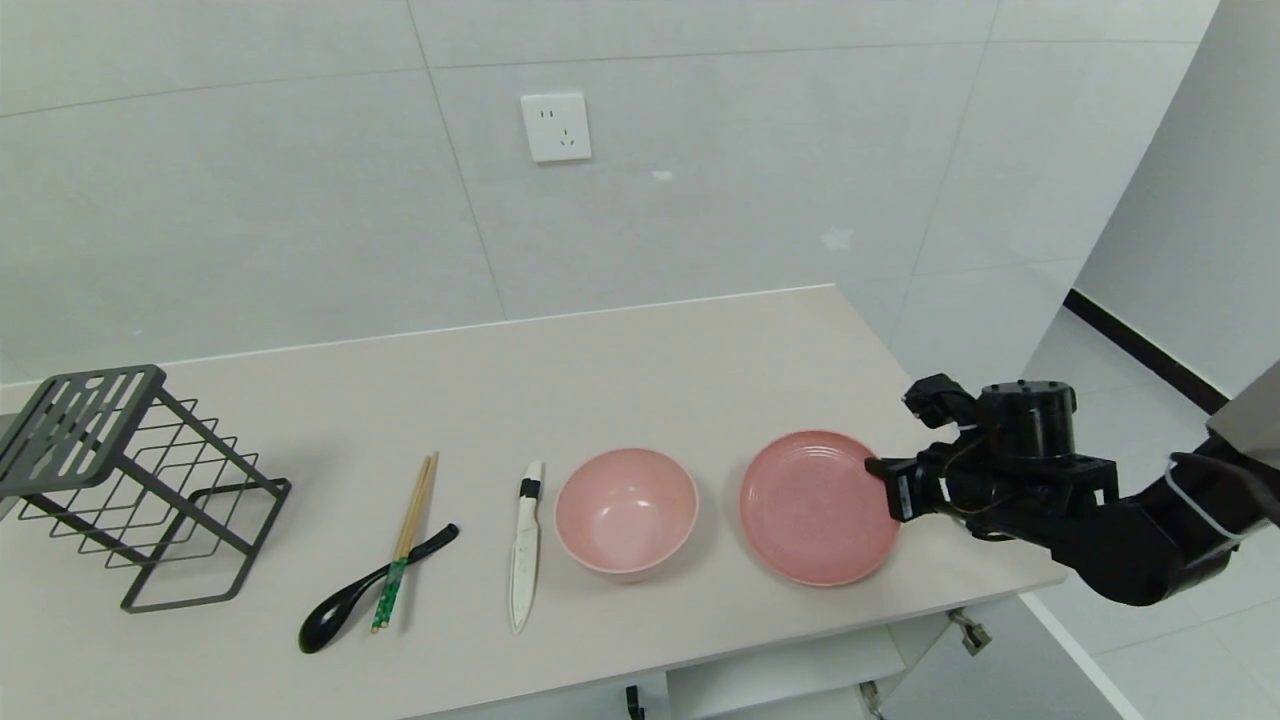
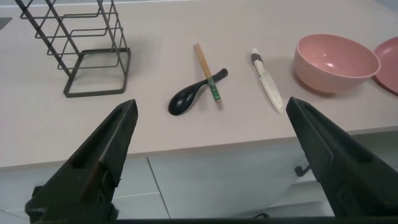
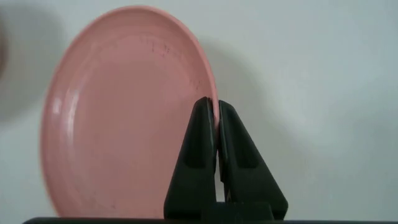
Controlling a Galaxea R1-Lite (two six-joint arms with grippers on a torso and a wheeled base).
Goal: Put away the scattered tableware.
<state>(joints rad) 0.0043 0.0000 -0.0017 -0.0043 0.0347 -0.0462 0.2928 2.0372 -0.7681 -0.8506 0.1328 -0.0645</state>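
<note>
A pink plate (image 1: 815, 505) lies on the counter at the right, near the front edge. My right gripper (image 1: 880, 478) is shut on the plate's right rim; in the right wrist view its two fingers (image 3: 202, 134) pinch the rim of the plate (image 3: 118, 112). Left of the plate sits a pink bowl (image 1: 626, 510), then a white knife (image 1: 525, 545), wooden chopsticks (image 1: 405, 540) and a black spoon (image 1: 370, 590). My left gripper (image 2: 211, 127) hangs open off the counter's front edge, facing the spoon (image 2: 196, 93), chopsticks (image 2: 207, 71), knife (image 2: 267, 81) and bowl (image 2: 336, 62).
A dark wire rack (image 1: 120, 480) stands at the counter's left end, also seen as the rack (image 2: 78, 43) in the left wrist view. The counter (image 1: 600, 380) has bare room behind the tableware. A white tiled wall with a socket (image 1: 556, 127) backs it.
</note>
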